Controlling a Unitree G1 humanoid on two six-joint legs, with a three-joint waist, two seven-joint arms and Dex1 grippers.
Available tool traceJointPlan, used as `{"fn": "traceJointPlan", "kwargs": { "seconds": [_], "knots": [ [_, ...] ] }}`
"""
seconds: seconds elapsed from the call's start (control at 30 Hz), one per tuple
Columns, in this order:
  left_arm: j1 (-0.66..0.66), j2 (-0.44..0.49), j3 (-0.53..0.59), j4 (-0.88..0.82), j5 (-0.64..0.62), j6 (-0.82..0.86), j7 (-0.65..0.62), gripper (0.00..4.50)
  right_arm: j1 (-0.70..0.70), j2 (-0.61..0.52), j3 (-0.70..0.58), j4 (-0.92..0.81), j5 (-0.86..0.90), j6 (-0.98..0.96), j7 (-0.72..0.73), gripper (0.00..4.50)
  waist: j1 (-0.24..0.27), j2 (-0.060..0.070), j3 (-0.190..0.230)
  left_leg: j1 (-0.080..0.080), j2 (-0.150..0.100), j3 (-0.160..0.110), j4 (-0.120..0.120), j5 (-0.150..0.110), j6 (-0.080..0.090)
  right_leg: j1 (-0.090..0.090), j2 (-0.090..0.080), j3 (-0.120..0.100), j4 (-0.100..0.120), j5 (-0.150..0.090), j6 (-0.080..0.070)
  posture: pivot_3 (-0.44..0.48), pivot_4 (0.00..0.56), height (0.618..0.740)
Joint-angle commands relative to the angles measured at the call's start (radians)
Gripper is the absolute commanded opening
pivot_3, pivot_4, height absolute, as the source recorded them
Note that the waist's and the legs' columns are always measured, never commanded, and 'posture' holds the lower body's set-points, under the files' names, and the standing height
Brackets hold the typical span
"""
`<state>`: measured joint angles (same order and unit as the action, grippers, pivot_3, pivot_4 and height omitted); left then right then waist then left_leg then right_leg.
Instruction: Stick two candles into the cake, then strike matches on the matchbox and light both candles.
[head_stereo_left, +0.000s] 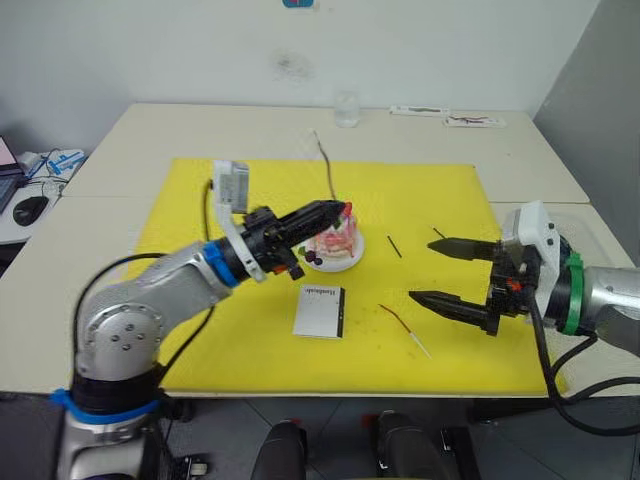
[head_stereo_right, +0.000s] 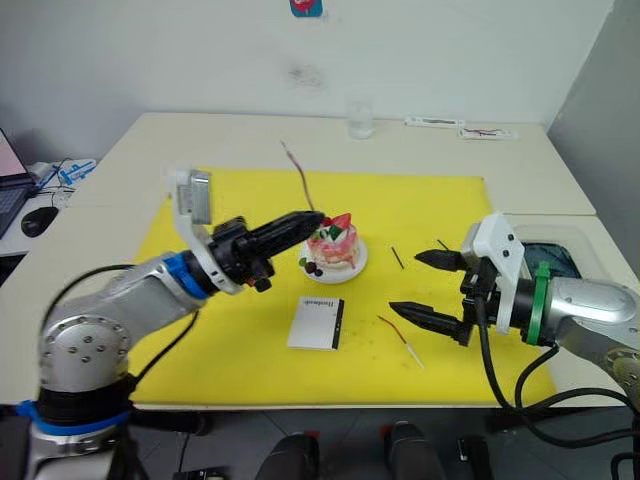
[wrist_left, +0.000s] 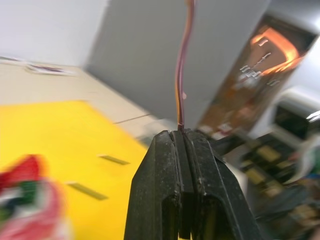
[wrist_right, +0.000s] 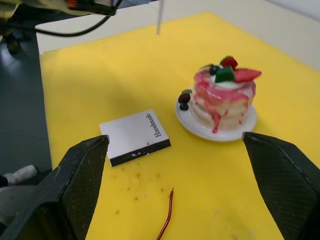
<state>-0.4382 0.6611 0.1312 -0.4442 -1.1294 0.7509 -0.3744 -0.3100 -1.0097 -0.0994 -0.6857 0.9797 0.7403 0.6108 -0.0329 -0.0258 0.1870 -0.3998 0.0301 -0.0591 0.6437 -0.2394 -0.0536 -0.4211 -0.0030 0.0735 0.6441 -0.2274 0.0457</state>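
Observation:
My left gripper (head_stereo_left: 340, 208) is shut on one candle (head_stereo_left: 327, 170), a thin reddish-brown wire that rises up and back from its tips, right beside the top of the cake (head_stereo_left: 335, 240). In the left wrist view the candle (wrist_left: 181, 75) stands out of the closed fingers. The pink-and-white cake sits on a small white plate (head_stereo_left: 345, 264) mid-mat. A second candle (head_stereo_left: 402, 327) lies on the mat in front and right of the white matchbox (head_stereo_left: 319, 311). Two short dark matches (head_stereo_left: 394, 246) (head_stereo_left: 438, 233) lie right of the cake. My right gripper (head_stereo_left: 421, 270) is open, well above the mat to the right.
A yellow mat (head_stereo_left: 250, 340) covers the middle of the beige table. A clear glass (head_stereo_left: 346, 108) and flat white strips (head_stereo_left: 447, 115) stand at the far edge. A computer mouse (head_stereo_left: 30, 210) lies on a desk to the left.

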Motion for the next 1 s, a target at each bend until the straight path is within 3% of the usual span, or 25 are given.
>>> {"fn": "traceJointPlan", "kwargs": {
  "seconds": [0.03, 0.23, 0.57, 1.0],
  "knots": [
    [-0.007, 0.005, 0.018, 0.067, 0.161, -0.115, -0.075, 0.0, -0.085, 0.038, 0.042, -0.012, -0.057, -0.013, -0.002, 4.48, 0.001, 0.0, 0.0, 0.0, 0.0, 0.0, 0.0, 0.0, 0.0, 0.0, 0.0, 0.0, 0.0, 0.0, 0.0, 0.0, 0.15, 0.74],
    [-0.051, -0.035, -0.01, 0.242, 0.315, -0.22, -0.201, 0.0, -0.19, 0.125, 0.092, 0.024, -0.092, 0.055, -0.061, 4.48, 0.003, -0.001, 0.001, -0.002, 0.0, 0.0, -0.001, 0.0, 0.0, -0.001, 0.0, 0.0, 0.0, 0.0, 0.0, 0.0, 0.15, 0.74],
    [-0.171, -0.152, -0.073, 0.501, 0.471, -0.316, -0.371, 0.0, -0.233, 0.194, 0.156, -0.003, -0.227, 0.11, -0.146, 4.48, 0.003, -0.001, 0.001, -0.003, 0.0, -0.001, -0.001, 0.0, 0.0, -0.001, 0.0, -0.001, 0.001, 0.0, 0.001, 0.0, 0.15, 0.74],
    [-0.222, -0.23, -0.061, 0.674, 0.586, -0.407, -0.425, 0.0, -0.201, 0.274, 0.193, -0.063, -0.314, 0.148, -0.185, 4.48, 0.002, -0.001, 0.001, -0.002, 0.0, -0.001, -0.001, 0.0, 0.0, -0.001, 0.0, -0.001, 0.001, 0.002, 0.004, 0.0, 0.15, 0.74]
  ]
}}
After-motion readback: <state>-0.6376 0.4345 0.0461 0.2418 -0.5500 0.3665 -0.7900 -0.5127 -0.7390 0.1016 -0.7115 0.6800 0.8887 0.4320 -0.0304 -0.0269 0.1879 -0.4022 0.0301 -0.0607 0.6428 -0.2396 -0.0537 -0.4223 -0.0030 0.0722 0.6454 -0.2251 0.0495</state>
